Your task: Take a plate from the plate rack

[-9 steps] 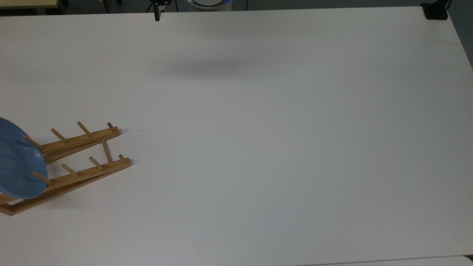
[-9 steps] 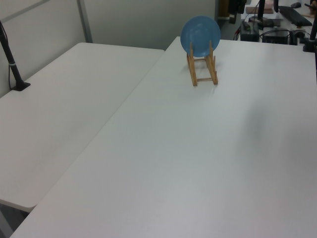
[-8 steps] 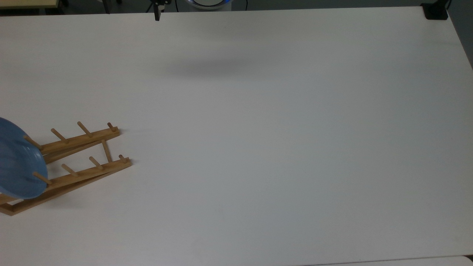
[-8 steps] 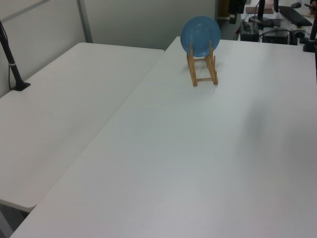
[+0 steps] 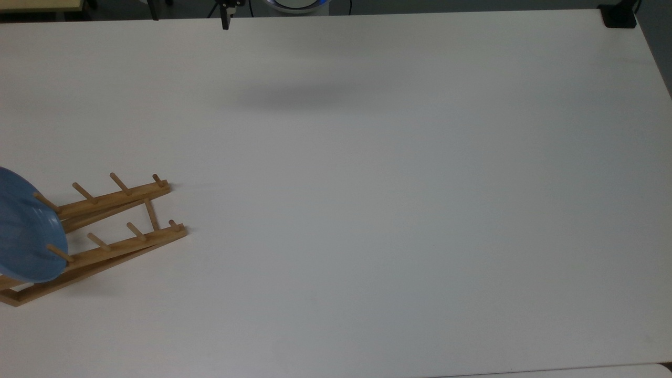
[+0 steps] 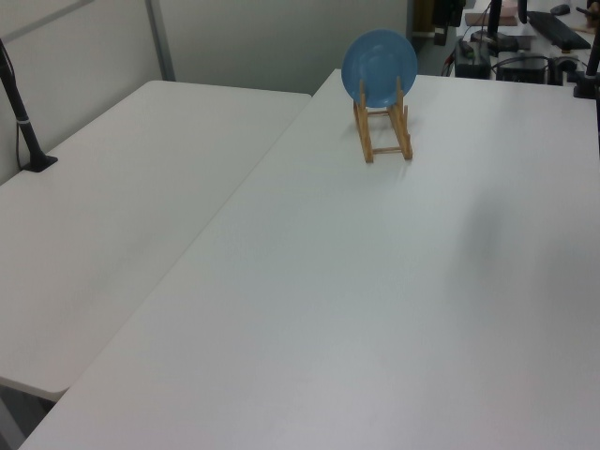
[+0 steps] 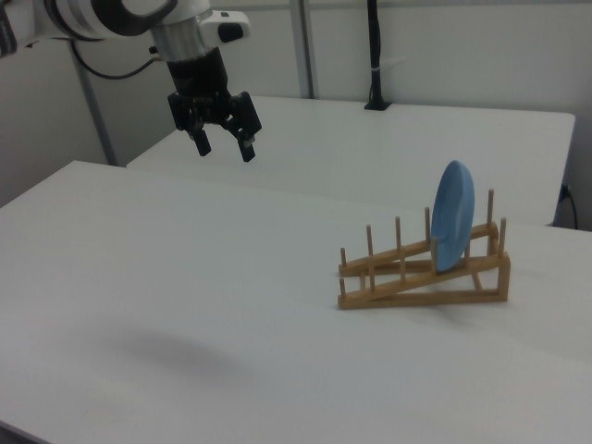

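plate [image 7: 453,215] upright in plate rack [image 7: 421,277]

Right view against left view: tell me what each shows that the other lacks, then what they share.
The right view alone gives the whole gripper, fingers open, hanging in the air well clear of the rack, on the right view's left, and the plate edge-on. The left view alone gives the plate's round blue face. Both share the plate standing upright between pegs at the higher end of the plate rack, on the white table.
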Robot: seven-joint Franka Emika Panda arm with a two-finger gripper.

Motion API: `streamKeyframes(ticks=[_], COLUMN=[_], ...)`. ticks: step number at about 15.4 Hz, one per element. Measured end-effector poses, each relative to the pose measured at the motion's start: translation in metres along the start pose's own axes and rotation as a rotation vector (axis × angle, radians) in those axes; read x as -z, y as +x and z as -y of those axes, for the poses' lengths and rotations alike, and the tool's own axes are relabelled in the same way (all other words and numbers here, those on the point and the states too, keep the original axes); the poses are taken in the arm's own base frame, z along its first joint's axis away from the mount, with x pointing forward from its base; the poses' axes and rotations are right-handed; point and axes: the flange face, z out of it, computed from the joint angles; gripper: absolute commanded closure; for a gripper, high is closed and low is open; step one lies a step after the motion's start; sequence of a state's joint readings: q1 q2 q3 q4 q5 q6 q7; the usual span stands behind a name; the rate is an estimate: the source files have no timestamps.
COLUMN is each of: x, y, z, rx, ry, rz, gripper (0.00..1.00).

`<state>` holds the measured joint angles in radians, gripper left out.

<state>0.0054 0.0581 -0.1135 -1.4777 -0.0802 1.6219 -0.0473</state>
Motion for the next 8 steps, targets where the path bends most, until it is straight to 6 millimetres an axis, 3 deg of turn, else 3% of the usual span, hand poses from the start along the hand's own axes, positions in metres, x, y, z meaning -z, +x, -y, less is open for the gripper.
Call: streamKeyframes(ticks=[8], x=[-0.0001], y=[0.0001], z=[0.0016], rx=[-0.001], ry=[0.016], rz=[-0.001], gripper=[0.0])
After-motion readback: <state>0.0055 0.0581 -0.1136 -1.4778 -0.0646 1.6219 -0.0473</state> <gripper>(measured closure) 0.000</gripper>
